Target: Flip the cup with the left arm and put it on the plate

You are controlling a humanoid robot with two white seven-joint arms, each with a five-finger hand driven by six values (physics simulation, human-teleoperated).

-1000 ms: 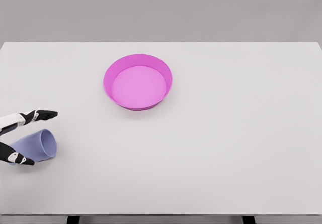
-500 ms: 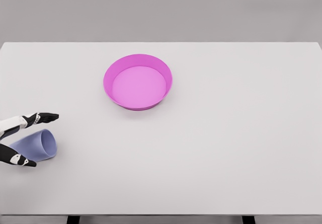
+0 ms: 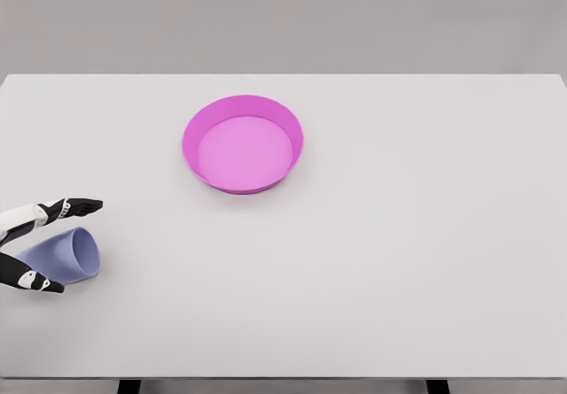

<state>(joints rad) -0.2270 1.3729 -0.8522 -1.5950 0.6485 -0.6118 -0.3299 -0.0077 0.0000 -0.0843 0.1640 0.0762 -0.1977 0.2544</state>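
- Bright, even, diffuse light; no glare anywhere.
- Faint soft shadow under the cup (image 3: 64, 257) beside the left hand (image 3: 31, 243).
- Render sharp throughout, no edge distortion.

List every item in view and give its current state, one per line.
cup: lying on its side on the table, mouth facing right, not yet flipped.
plate: upright on the table, nothing in it.
left hand: at the left edge, fingers spread on either side of the cup, not closed on it.
table: white, carrying the cup and the plate.
right hand: out of view.
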